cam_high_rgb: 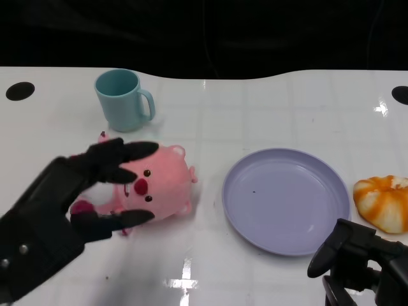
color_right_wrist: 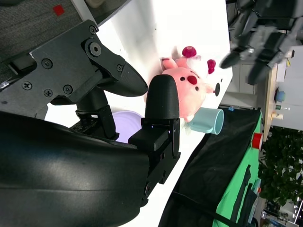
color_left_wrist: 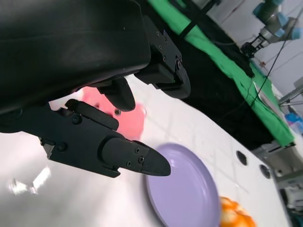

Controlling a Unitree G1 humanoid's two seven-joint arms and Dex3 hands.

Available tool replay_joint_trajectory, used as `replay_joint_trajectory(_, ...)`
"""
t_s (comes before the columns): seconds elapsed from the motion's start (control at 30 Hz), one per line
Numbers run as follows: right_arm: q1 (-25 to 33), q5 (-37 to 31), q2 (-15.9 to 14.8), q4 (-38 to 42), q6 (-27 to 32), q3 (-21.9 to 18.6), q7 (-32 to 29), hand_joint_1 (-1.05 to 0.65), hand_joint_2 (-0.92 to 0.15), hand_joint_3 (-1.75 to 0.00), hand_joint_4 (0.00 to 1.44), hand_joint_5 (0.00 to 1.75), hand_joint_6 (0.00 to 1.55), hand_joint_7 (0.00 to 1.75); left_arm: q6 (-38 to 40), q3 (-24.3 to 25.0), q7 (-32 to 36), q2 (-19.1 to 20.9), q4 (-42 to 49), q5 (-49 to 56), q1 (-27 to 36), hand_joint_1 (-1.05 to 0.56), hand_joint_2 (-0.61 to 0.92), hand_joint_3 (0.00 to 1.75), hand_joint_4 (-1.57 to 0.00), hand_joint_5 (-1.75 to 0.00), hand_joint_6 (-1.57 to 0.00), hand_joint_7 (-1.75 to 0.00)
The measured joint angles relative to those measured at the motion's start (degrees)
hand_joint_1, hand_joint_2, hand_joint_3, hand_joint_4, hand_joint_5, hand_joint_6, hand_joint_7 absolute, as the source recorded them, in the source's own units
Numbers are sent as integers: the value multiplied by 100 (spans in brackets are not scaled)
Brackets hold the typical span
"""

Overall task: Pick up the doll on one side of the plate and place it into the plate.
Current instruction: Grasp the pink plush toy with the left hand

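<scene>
The left hand (cam_high_rgb: 95, 185) hangs wide over the pink doll (cam_high_rgb: 156, 188) left of the plate (cam_high_rgb: 285, 201), looks lined up to grab, while the right hand (cam_high_rgb: 357, 255) sits empty near the table's front edge.

Plush pink doll (cam_high_rgb: 159, 185), smooth plastic plate (cam_high_rgb: 287, 201), glossy white table (cam_high_rgb: 268, 108)

The head view looks steeply down on the white bench (cam_high_rgb: 268, 108) from the near edge, facing the far black backdrop. The left wrist view sits close behind its own black fingers (color_left_wrist: 135, 158), looking low across the bench toward the right and far side. The right wrist view, turned on its side, looks leftward past its own fingers (color_right_wrist: 161, 101). All three share the pink plush doll (cam_high_rgb: 159, 185) (color_left_wrist: 125, 116) (color_right_wrist: 187, 92) and the round lilac plastic plate (cam_high_rgb: 287, 201) (color_left_wrist: 187, 189) (color_right_wrist: 125, 125).
</scene>
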Motion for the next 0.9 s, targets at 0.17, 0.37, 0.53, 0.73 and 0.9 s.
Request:
replay_joint_trajectory(0.17, -9, 0, 0, 2, 2, -1, -1, -18, -54, -119, 67, 175, 49, 151, -330, -218, 51, 264, 377, 1108, -270, -61, 92, 2, -7, -67, -32, -5)
replay_joint_trajectory(0.37, -8, -3, 0, 8, 2, -1, -6, -19, -54, -118, 67, 175, 49, 151, -419, -463, 177, 474, 766, 2350, -636, -64, 91, 1, -1, -53, -28, -1)
replay_joint_trajectory(0.53, -7, -17, 0, 11, 3, -1, -13, -20, -54, -117, 66, 175, 50, 150, -154, -698, 23, 651, 1014, 3222, -1070, -66, 91, 0, 0, -39, -25, -1)
replay_joint_trajectory(0.73, 2, -3, 0, -1, 23, -5, -17, -20, -54, -116, 66, 175, 50, 149, -90, -975, -120, 718, 1492, 3768, -1472, -68, 91, 0, 0, -35, -23, 0)
replay_joint_trajectory(0.9, 13, -10, -3, -14, 37, -7, -22, -21, -55, -116, 66, 175, 50, 149, -117, -1189, -160, 714, 2114, 3892, -1835, -69, 89, 0, 0, -33, -23, 0)
